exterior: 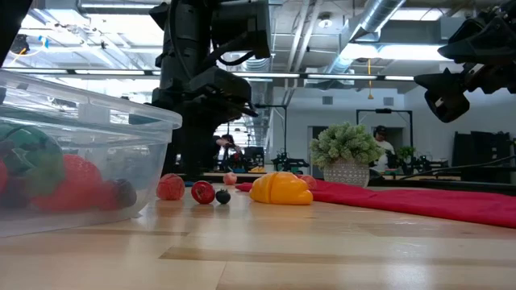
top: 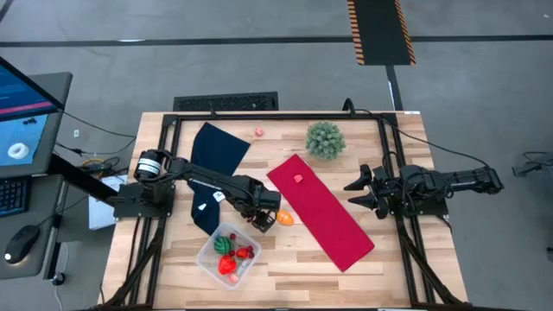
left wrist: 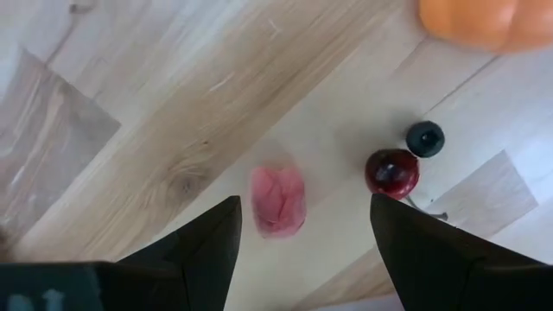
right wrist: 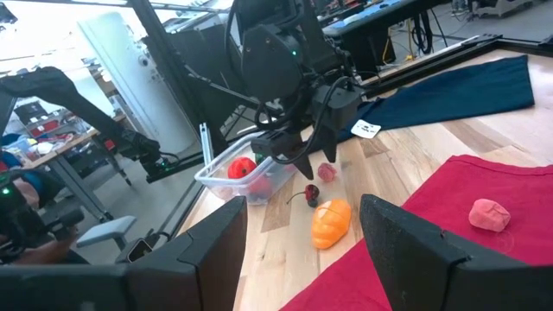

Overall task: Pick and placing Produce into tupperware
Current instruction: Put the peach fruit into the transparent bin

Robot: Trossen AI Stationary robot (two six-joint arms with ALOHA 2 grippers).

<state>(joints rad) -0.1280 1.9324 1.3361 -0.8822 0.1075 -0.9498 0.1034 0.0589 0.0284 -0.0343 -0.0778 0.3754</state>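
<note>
We are going for the small pink lumpy toy piece (left wrist: pixel 277 200) lying on the light wooden table (left wrist: pixel 130 78), just beside the clear plastic tupperware box (top: pixel 210 259). It sits right under our left gripper (left wrist: pixel 302 229), in the gap between the two dark fingers (left wrist: pixel 207 250), and its longer side seems to run along the gap, so we think a straight drop down should catch it. Those fingers are spread apart and hold nothing. Our left arm is much nearer; our right gripper (top: pixel 363 190) waits well apart, past the long red cloth (top: pixel 324 213), fingers also spread and bare.

Next to the pink piece we count one dark red cherry (left wrist: pixel 391 171), one tiny dark berry (left wrist: pixel 425 137) and one orange pumpkin-shaped toy (left wrist: pixel 488 22). One pink lump (right wrist: pixel 489 214) lies on the red cloth, and one small pink piece (top: pixel 258 132) sits far off near the dark blue cloth (top: pixel 212 168). In the box we see red and green pieces, but we cannot count them well. There is one spiky green plant ball (top: pixel 325 139).
</note>
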